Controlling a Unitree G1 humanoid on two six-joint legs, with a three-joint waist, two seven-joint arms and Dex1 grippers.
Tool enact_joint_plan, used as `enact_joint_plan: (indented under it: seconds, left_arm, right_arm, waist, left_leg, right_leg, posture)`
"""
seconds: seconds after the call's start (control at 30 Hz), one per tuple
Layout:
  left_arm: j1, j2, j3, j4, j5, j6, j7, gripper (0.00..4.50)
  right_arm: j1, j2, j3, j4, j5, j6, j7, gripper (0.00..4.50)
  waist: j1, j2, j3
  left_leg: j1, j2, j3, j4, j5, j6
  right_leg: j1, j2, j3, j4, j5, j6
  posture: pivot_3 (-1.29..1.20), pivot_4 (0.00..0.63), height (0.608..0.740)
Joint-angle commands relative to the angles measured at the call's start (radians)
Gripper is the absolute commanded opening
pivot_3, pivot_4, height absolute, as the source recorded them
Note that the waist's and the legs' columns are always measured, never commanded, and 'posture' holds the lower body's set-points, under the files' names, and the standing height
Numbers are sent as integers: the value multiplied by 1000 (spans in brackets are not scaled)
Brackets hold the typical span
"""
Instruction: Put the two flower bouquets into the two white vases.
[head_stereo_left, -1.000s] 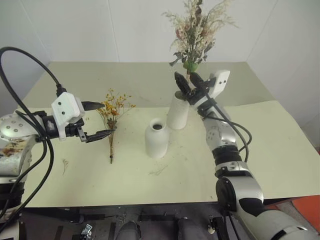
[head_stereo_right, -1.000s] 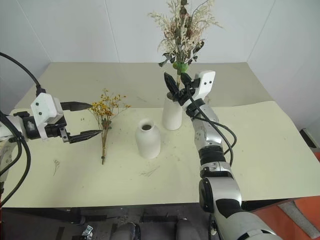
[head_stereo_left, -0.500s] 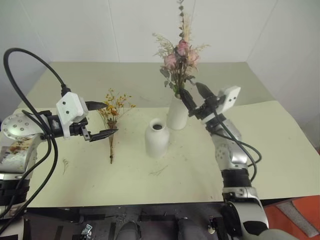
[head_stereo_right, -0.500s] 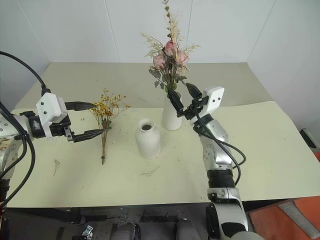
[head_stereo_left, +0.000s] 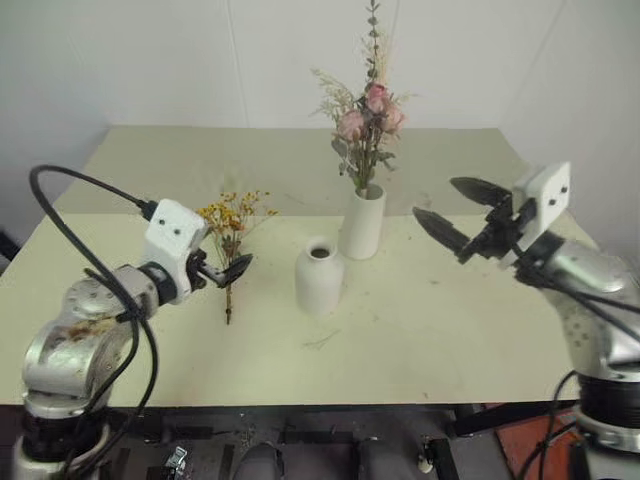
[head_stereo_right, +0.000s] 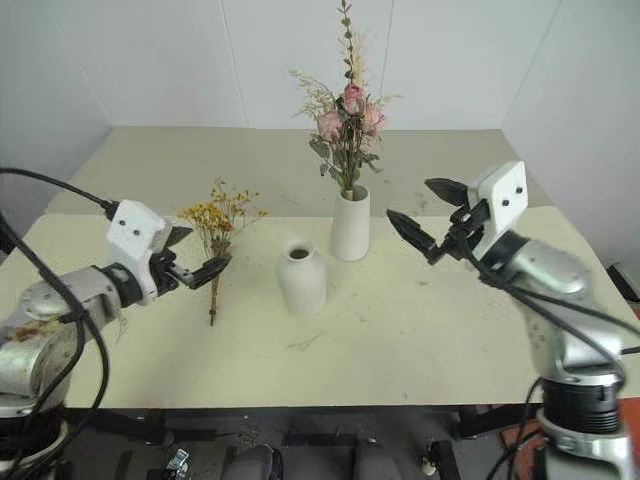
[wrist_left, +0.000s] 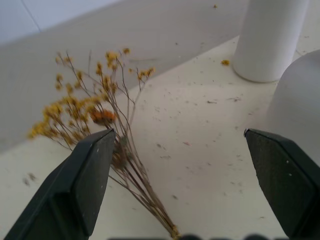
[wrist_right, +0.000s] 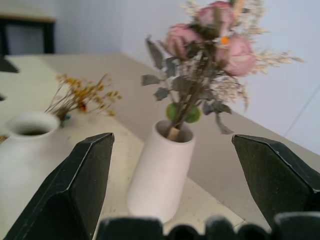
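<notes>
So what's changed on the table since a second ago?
The right gripper let go of the rose bouquet, now upright in the tall vase, and pulled back open to the right. The left gripper, open, dropped toward the yellow bunch. That bunch and the short vase haven't moved.

Bare test room; plain white walls (head_stereo_left: 150, 60); pale table (head_stereo_left: 420, 320)
</notes>
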Motion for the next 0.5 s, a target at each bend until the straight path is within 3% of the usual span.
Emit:
enact_joint_plan:
  seconds: [0.03, 0.2, 0.5]
  left_arm:
    - [-45, -5, -10, -24, 14, 250, 98, 4500]
    - [-51, 27, -62, 90, -50, 265, 151, 4500]
    - [-247, -92, -204, 356, 19, 265, 272, 4500]
  right_arm:
    - [3, -86, 9, -62, 48, 10, 142, 4464]
    - [-2, -95, 33, -53, 28, -1, 159, 4464]
    - [-10, -161, 69, -170, 74, 54, 232, 4464]
  waist:
    - [-7, -1, 0]
    - [-21, -1, 0]
    - [10, -1, 0]
  left_leg:
    - [0, 0, 0, 0, 0, 0]
    - [0, 0, 0, -1, 0, 0]
    - [-4, -1, -1, 0, 0, 0]
  right_leg:
    - [0, 0, 0, 0, 0, 0]
    - [-1, 0, 2, 0, 0, 0]
    - [-3, -1, 0, -1, 0, 0]
  posture:
    - [0, 150, 740]
    - [0, 150, 740]
    - [0, 150, 740]
